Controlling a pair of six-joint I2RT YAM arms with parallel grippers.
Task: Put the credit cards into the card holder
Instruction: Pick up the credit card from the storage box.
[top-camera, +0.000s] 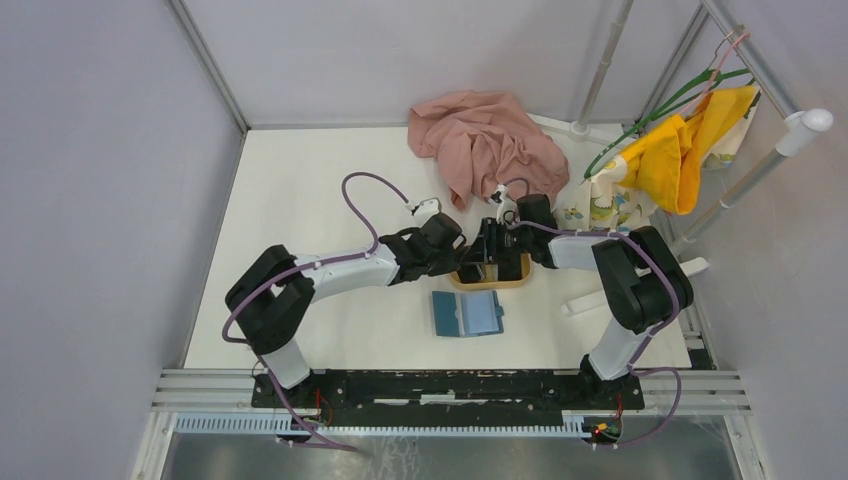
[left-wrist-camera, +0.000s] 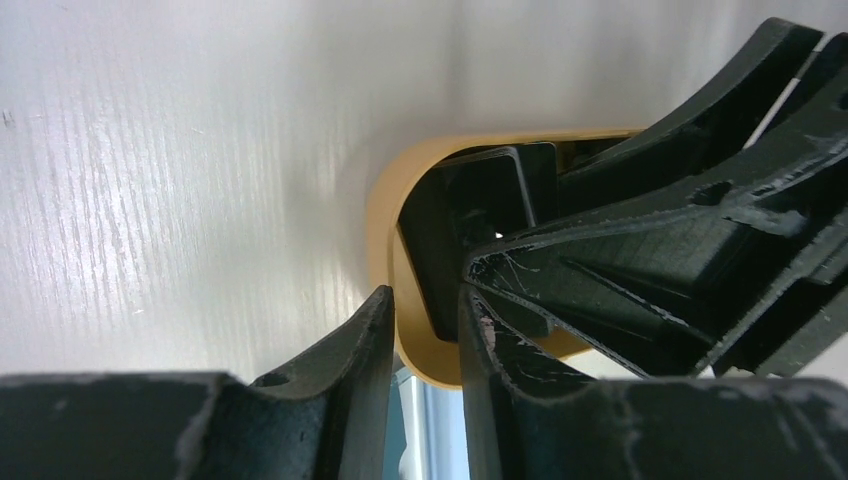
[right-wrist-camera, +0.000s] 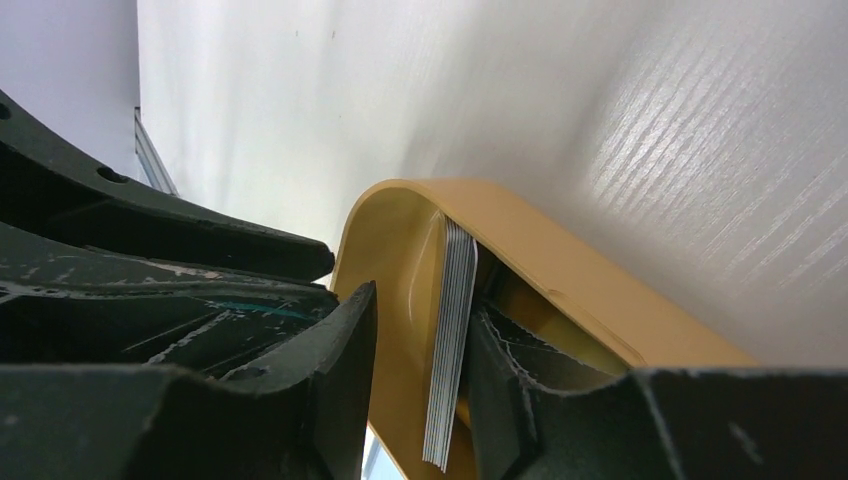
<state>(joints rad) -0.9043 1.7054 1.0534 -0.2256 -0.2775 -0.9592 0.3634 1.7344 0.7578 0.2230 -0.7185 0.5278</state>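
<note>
The credit cards (right-wrist-camera: 452, 340) stand on edge as a thin stack inside the tan wooden tray (right-wrist-camera: 560, 270). My right gripper (right-wrist-camera: 420, 305) is part open around them. One finger touches the stack and the other stands apart near the tray's wall. My left gripper (left-wrist-camera: 425, 295) has its jaws narrowly apart with the tray's rim (left-wrist-camera: 382, 215) between the tips. In the top view both grippers, left (top-camera: 470, 262) and right (top-camera: 497, 255), meet over the tray (top-camera: 490, 284). The card holder (top-camera: 467, 312), a teal-blue wallet, lies open just in front of the tray.
A pink cloth (top-camera: 485, 140) lies crumpled behind the tray. A yellow cloth (top-camera: 690, 150) hangs on a white pipe rack (top-camera: 740, 185) at the right. Grey walls close in the white table on the left and at the back.
</note>
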